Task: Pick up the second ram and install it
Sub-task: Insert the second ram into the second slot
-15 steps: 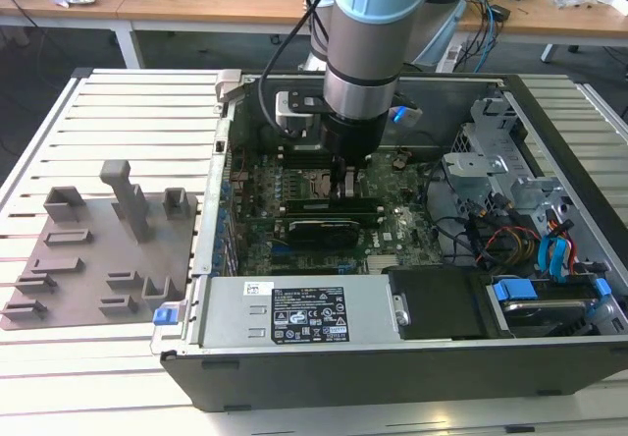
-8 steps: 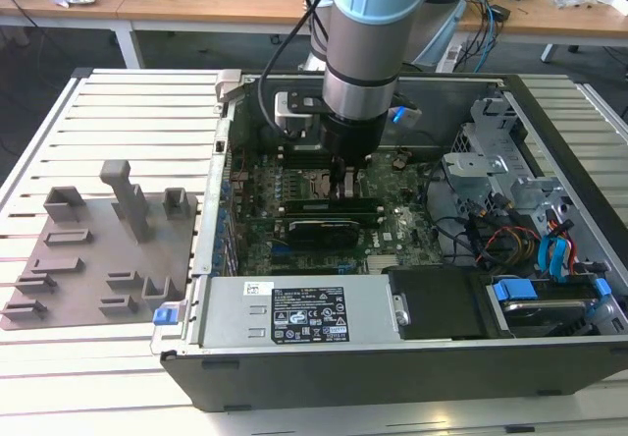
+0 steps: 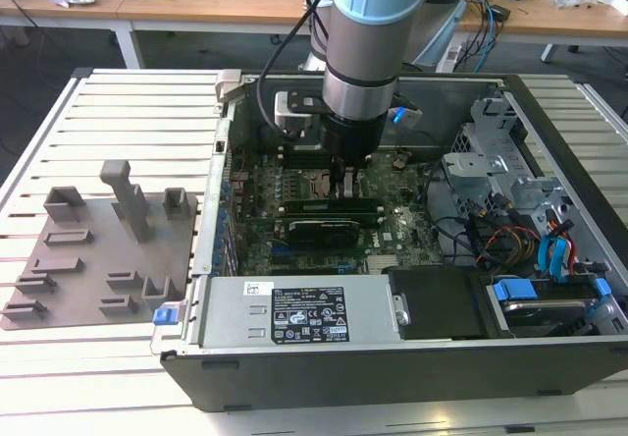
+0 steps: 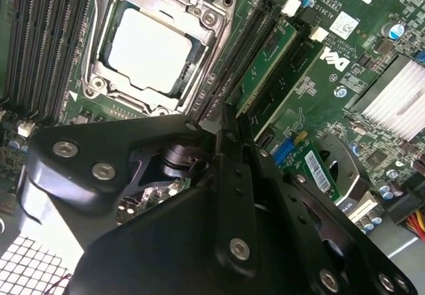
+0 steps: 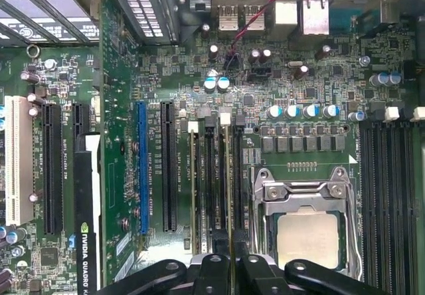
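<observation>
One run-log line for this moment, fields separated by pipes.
tool: shut on second ram | ram: upright in slot beside CPU socket | location: inside PC case | seating: cannot tell

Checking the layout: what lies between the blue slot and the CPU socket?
In the first wrist view: a long black slot, then the narrow memory slots.

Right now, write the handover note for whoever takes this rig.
Gripper: shut on the long, thin dark-green second ram stick, low inside the open black computer case.
Ram: upright along a slot beside the metal CPU socket frame, next to another green stick.
Done: ram picked up and at its slot.
Left: full seating cannot be confirmed; gripper not yet released.
</observation>
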You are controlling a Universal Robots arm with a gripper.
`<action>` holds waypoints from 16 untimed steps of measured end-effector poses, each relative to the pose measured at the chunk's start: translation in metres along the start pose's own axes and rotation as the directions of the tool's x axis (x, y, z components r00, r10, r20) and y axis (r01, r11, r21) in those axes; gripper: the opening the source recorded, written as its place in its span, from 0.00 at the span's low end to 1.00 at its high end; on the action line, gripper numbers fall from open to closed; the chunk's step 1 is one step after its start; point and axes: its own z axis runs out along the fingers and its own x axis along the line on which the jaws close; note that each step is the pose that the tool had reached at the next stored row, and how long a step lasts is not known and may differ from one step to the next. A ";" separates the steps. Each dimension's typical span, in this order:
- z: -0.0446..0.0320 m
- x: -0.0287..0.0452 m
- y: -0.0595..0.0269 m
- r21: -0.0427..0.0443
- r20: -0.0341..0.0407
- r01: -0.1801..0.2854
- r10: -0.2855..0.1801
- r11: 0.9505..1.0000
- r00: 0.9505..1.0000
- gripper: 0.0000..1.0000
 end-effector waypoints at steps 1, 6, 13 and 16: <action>0.0018 0.0000 -0.0002 -0.001 0.000 0.000 0.000 1.000 1.000 0.13; 0.0054 0.0002 -0.0009 -0.003 0.000 0.000 0.000 1.000 1.000 0.13; 0.0055 0.0001 -0.0009 -0.003 0.000 0.000 0.000 1.000 1.000 0.21; -0.0207 -0.0044 -0.0001 -0.002 0.000 0.000 0.000 1.000 1.000 0.21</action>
